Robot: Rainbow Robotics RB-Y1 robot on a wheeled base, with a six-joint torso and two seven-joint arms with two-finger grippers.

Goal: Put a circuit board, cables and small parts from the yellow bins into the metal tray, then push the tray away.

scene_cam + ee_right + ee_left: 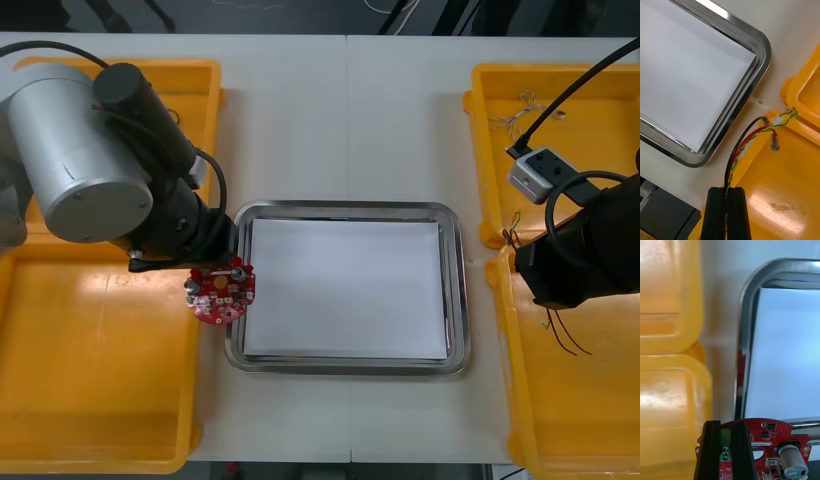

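Note:
A round red circuit board [224, 291] hangs at the left rim of the metal tray [455, 300], which is white inside. My left gripper [726, 427] is shut on the board [769, 437], its fingers clamping the board's edge by a green terminal, just outside the tray's rim [744, 352]. My right gripper [729, 192] is shut on a bundle of cables [747, 144]: black, red, and a twisted yellow-green pair. It holds them over the near right yellow bin [790, 195], beside the tray's corner [762, 67]. The cable ends [562, 335] dangle under the right arm.
Two yellow bins [100, 380] stand on the left and two [590, 110] on the right. Thin cables [520, 118] lie in the far right bin. The near left bin looks bare inside. White table lies beyond the tray.

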